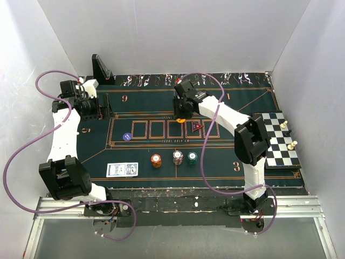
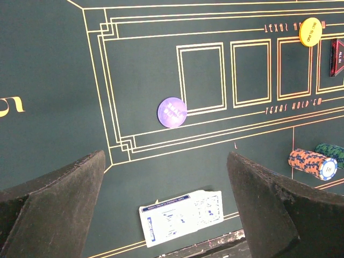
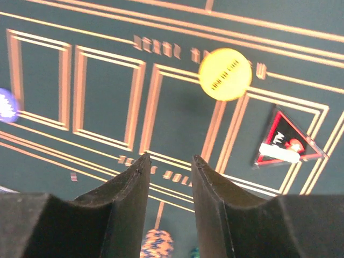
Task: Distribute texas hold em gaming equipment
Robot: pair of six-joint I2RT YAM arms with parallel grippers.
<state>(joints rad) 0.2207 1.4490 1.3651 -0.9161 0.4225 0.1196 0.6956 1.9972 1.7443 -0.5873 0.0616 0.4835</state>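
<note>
**Item 1, right gripper (image 3: 170,158).** Jaws narrowly parted, with nothing between them. We place it over the far edge of the row of card boxes (image 1: 159,129), right of the row's middle.

**Item 2, yellow chip (image 3: 225,74).** Flat on the row's far line, just ahead of the fingertips and untouched.

**Item 3, red triangular marker (image 3: 285,141).** Inside one of the row's right-hand boxes, near the yellow chip.

**Item 4, blue chip (image 2: 172,112).** Just off the row's left end.

**Item 5, orange stack (image 1: 156,160), white-pink stack (image 1: 178,157), teal stack (image 1: 192,158).** Side by side on the near side of the row.

**Item 6, cards (image 1: 122,170).** On the near side of the row, past its left end.

**Item 7, left gripper (image 2: 165,161).** Wide open and empty, held left of the row.

**Hazards, as we judge them.**
- The gap looks narrower than the yellow chip is wide. Jaws lowered like this would land on its face instead of straddling it.
- A flat chip gives little edge to catch, so it may skid across the row into the marker.
- A low sweep toward the near side could topple the stacks.
</note>
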